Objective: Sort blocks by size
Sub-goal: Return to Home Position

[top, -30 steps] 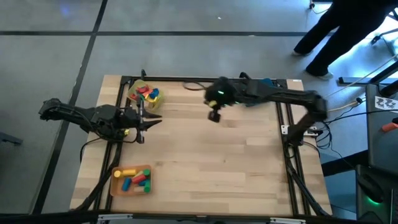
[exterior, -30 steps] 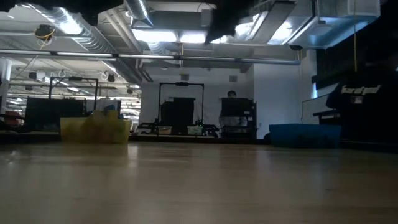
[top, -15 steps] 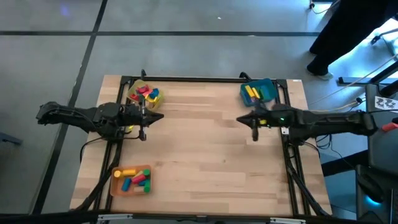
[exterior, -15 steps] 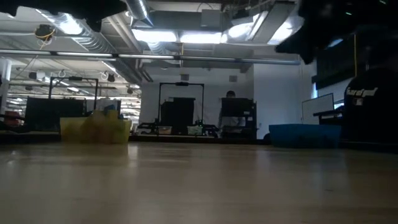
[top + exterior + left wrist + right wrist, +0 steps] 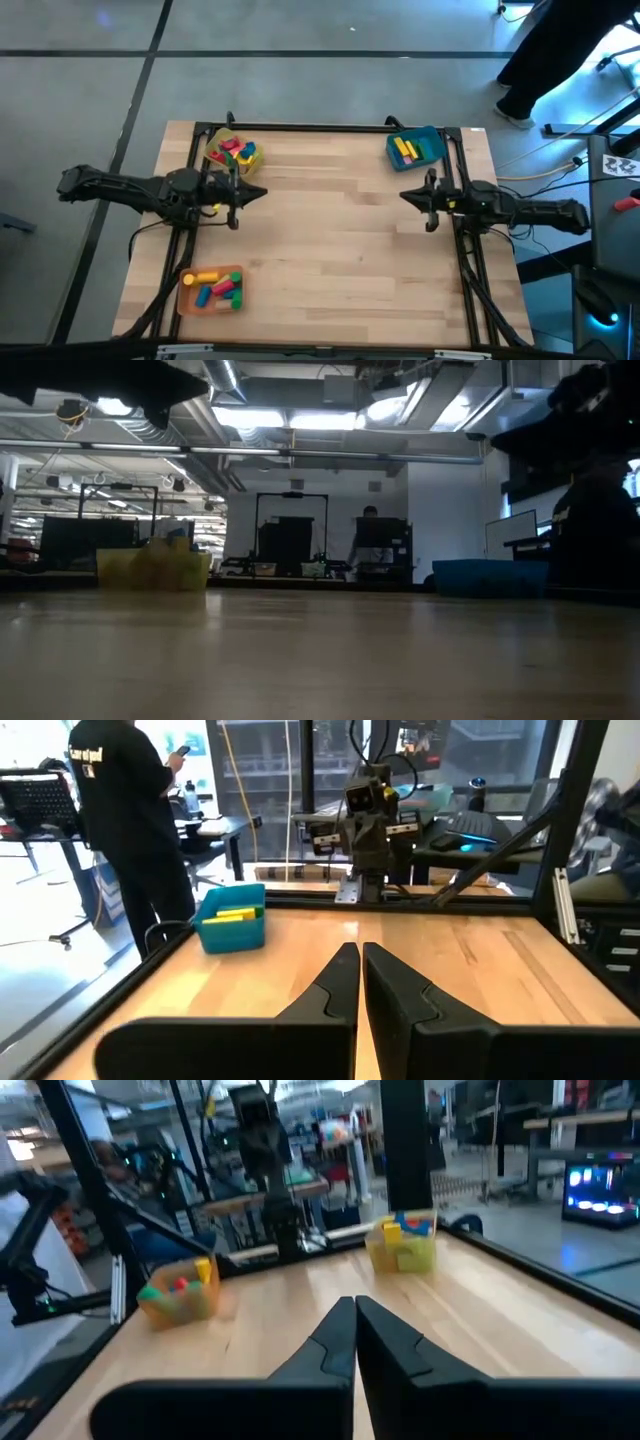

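3 trays hold every one of the blocks (image 5: 232,151) seen from above. A yellow tray (image 5: 210,152) at the far left corner of the table (image 5: 340,270) carries red, yellow, green and blue pieces. A blue tray (image 5: 432,148) at the far right carries yellow ones, and an orange tray (image 5: 187,297) at the near left has mixed colours. The left gripper (image 5: 260,192) hangs at the left edge, just on the near side of the yellow tray, pointing right. The right gripper (image 5: 404,195) hangs at the right edge, on the near side of the blue tray, pointing left. The 2 are well apart. A person (image 5: 545,50) stands beyond the far right corner.

From table height, the yellow tray sits far left and the blue tray far right, with dark arm parts overhead.

The left wrist view shows that claw's 2 fingers together and empty, with only a slit between them. Beyond them are the blue tray and the right arm.

The right wrist view shows its 2 fingers pressed together too, empty, with the yellow and orange trays beyond.
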